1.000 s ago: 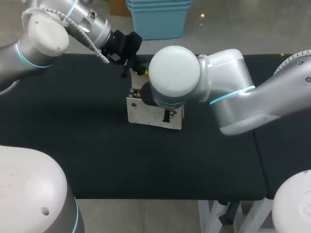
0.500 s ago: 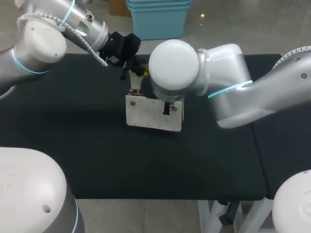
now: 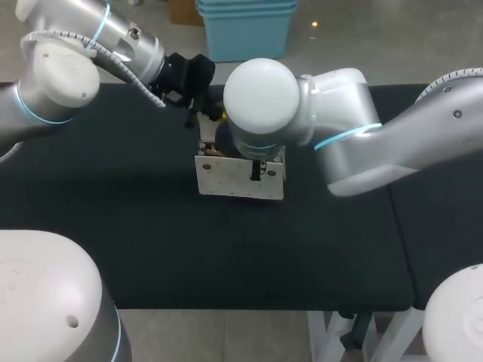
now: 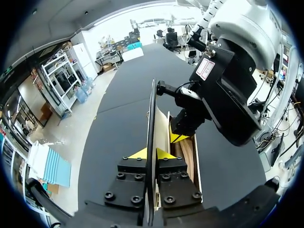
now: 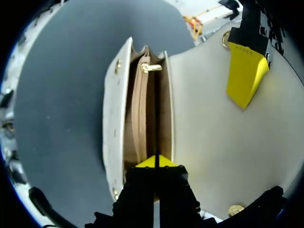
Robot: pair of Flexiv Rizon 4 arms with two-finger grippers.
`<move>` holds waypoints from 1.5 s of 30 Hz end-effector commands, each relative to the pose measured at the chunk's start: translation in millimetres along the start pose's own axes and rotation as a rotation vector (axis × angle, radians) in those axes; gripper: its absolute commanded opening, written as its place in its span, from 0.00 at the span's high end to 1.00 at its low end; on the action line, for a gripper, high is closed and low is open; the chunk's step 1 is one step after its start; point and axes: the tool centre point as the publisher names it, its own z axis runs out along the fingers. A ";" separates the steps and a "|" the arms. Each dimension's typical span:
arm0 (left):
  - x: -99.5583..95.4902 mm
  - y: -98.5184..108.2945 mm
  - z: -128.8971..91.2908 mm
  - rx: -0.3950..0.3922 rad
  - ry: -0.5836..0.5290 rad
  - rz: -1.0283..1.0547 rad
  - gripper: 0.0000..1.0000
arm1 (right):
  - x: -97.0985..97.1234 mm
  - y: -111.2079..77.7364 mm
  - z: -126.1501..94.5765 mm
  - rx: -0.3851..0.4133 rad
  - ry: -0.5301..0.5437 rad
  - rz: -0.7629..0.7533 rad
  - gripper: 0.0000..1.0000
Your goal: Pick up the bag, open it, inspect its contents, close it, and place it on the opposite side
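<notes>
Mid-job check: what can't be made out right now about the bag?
Head view: the right arm covers the open top of the bag.
Right wrist view: the gripper covers the near end of the bag's inside.
Left wrist view: the right gripper blocks most of the bag's inside.

The left arm [image 3: 68, 72], silver-grey with a cyan ring, comes in from the far left corner and stretches toward the middle, its black wrist [image 3: 189, 72] angled downward. The left pincer [image 4: 151, 154], black with two yellow tips, is clamped on a thin edge of the cream-white bag [image 3: 240, 177]. The right arm [image 3: 377, 143], of the same build, crosses in from the right. Its round white joint [image 3: 260, 94] hangs over the middle and hides its wrist in the head view. The right pincer [image 5: 156, 162] points down, its tips pinched on an inner wall of that bag, close beside the left pincer.
</notes>
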 end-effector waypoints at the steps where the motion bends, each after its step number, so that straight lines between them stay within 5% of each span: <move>1: 1.3 0.1 -1.5 0.006 -0.004 0.000 1.00 | -0.7 1.4 5.4 0.007 -0.005 0.003 1.00; 26: 0.7 8.8 -3.4 0.051 0.026 -0.014 1.00 | 4.4 -3.3 23.8 0.060 0.124 -0.039 1.00; 28: -0.3 8.9 -3.1 0.051 0.029 -0.014 1.00 | 5.7 -4.2 23.8 0.062 0.132 -0.042 0.68; 36: -2.1 10.9 -0.5 0.063 0.043 -0.018 1.00 | 11.1 -9.3 25.4 0.082 0.168 -0.051 0.00; 45: -1.8 10.4 -0.1 0.067 0.052 0.000 1.00 | 12.9 -10.4 26.9 0.088 0.182 -0.053 0.00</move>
